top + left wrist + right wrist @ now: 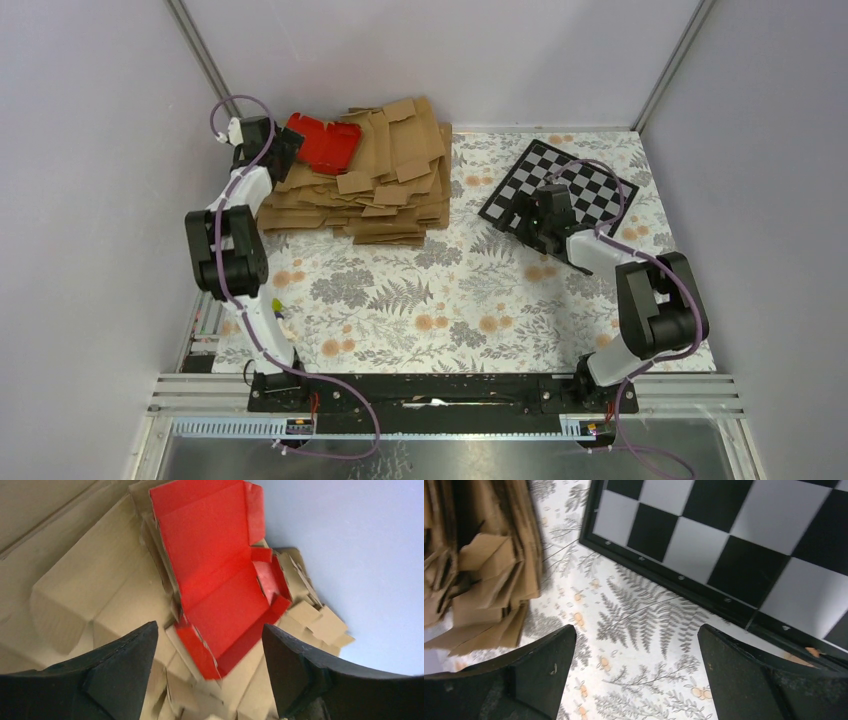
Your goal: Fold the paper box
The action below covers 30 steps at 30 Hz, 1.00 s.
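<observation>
The paper box [323,142] is a bright red die-cut card, partly creased with some flaps raised, lying on the far-left top of a heap of brown cardboard blanks [370,185]. In the left wrist view the red card [215,575] fills the middle, its near corner reaching down between my jaws without touching them. My left gripper [290,143] is at the card's left edge, open and holding nothing; its midpoint [209,632] sits over the card's lower corner. My right gripper [520,215] hovers open over the floral cloth beside the checkered board, its midpoint [636,632] over bare cloth.
A black-and-white checkered board [560,190] lies at the back right, its edge [664,570] close to my right fingers. The brown blank stack's side [479,565] shows left in the right wrist view. Floral cloth [440,300] covers the table. Grey walls close in.
</observation>
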### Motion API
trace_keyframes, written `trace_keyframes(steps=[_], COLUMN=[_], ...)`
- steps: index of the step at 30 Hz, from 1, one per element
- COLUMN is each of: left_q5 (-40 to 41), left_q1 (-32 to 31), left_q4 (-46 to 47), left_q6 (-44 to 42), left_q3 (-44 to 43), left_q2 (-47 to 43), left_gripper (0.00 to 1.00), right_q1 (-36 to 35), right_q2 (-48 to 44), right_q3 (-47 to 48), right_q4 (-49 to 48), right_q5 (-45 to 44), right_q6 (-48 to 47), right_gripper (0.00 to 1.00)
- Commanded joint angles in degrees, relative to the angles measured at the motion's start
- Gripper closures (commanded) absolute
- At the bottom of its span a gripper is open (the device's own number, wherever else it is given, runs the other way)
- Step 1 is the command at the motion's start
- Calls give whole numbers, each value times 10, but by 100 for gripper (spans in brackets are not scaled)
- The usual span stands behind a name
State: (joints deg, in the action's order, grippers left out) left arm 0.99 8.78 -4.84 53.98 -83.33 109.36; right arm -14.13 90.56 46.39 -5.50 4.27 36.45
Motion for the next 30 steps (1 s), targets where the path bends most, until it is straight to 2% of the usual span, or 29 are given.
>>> trace_keyframes(steps=[1, 4, 9, 17, 19, 21, 24, 25, 27, 28, 30], left_q5=[31, 54, 90, 55, 56, 59, 59, 56, 43, 35, 34], left_q1=[10, 14, 15, 15, 15, 15, 15, 15, 15, 15, 12], left_q4=[-9, -33, -3, 37, 37, 37, 42, 45, 46, 46, 45], left_q6=[-6, -1, 22, 21, 21, 21, 19, 18, 17, 14, 6], left_q3=[-104, -147, -128, -152, -152, -150, -154, -157, -166, -173, -175], left_q2=[69, 105, 122, 164, 167, 169, 175, 179, 189, 193, 183], left_gripper=[21, 24, 27, 68, 67, 59, 63, 68, 94, 100, 100], right_q1=[-6, -5, -6, -7, -7, -6, -6, -6, -7, -6, -6], right_q2=[-46, -76, -109, -108, -108, -106, -103, -104, -105, -106, -108], right_q3=[13, 4, -6, 13, 14, 13, 16, 16, 16, 16, 16], right_q4=[-20, -23, -24, -19, -19, -19, -19, -19, -19, -19, -19], right_q5=[56, 68, 58, 72, 71, 71, 75, 76, 75, 74, 74], right_q6=[-18, -18, -13, -10, -10, -10, -8, -8, -8, -9, -9], right_gripper=[1, 1, 1, 1, 1, 1, 1, 1, 1, 1, 1])
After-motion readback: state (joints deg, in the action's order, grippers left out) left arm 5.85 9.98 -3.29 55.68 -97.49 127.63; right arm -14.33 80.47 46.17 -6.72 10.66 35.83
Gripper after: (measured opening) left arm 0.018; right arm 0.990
